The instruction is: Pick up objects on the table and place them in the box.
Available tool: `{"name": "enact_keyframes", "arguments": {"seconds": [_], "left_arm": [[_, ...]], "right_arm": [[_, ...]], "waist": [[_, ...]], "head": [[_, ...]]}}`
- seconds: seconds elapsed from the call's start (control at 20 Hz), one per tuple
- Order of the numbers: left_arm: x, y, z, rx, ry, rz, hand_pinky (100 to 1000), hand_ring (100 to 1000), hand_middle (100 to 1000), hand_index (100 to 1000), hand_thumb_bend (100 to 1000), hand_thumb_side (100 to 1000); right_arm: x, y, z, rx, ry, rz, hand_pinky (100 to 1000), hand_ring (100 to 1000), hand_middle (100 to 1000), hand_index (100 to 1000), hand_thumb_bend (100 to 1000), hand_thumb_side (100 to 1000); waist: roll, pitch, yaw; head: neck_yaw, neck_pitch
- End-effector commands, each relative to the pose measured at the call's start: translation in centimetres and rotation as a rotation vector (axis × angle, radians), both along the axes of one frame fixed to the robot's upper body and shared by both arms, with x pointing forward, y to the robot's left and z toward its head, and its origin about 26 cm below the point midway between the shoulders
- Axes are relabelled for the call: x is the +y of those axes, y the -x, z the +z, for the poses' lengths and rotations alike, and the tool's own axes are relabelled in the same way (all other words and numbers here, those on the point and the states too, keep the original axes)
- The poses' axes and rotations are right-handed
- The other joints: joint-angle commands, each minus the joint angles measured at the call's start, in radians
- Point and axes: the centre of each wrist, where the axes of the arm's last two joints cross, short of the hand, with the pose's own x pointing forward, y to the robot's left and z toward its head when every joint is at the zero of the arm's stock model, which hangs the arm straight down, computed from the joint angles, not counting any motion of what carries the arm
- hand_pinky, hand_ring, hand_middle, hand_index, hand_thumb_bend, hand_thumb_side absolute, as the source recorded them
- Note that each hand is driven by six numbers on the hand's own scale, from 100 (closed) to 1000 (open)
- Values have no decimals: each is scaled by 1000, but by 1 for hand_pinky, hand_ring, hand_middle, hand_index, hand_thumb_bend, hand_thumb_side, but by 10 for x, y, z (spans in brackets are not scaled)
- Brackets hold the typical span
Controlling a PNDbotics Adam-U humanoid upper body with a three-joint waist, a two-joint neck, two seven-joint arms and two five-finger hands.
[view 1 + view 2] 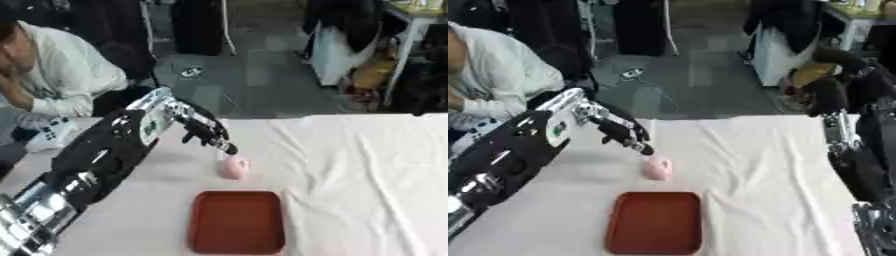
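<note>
Just above the pink object (234,168), lying on the cloth beyond the red box (237,221), the left hand (207,132) is hovering with fingers curled, holding nothing; it should come down before closing round it

A white cloth (350,165) covers the table; grey floor (254,75) lies beyond.

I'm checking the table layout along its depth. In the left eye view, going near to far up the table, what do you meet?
Red box → pink object → left hand, fingers curled down just above the pink object.
</note>
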Motion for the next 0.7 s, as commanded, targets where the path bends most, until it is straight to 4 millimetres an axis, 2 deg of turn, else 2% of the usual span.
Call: {"name": "enact_keyframes", "arguments": {"seconds": [0.05, 0.25, 0.7], "left_arm": [[4, -3, 6, 9, -13, -19, 343, 670, 869, 1000, 1000, 1000], [5, -4, 0, 25, 0, -19, 337, 662, 874, 1000, 988, 1000], [7, -3, -3, 28, 13, -30, 321, 652, 882, 1000, 901, 1000]], "right_arm": [[2, 1, 8, -30, -4, 15, 397, 585, 750, 833, 272, 841], [4, 2, 9, -35, -9, 22, 398, 586, 750, 833, 272, 841], [7, 3, 11, -40, -14, 40, 398, 586, 750, 833, 273, 839]], "waist": [[-1, -8, -3], [-1, -7, -9], [0, -5, -18]], "head": [[12, -1], [13, 0], [12, -3]]}}
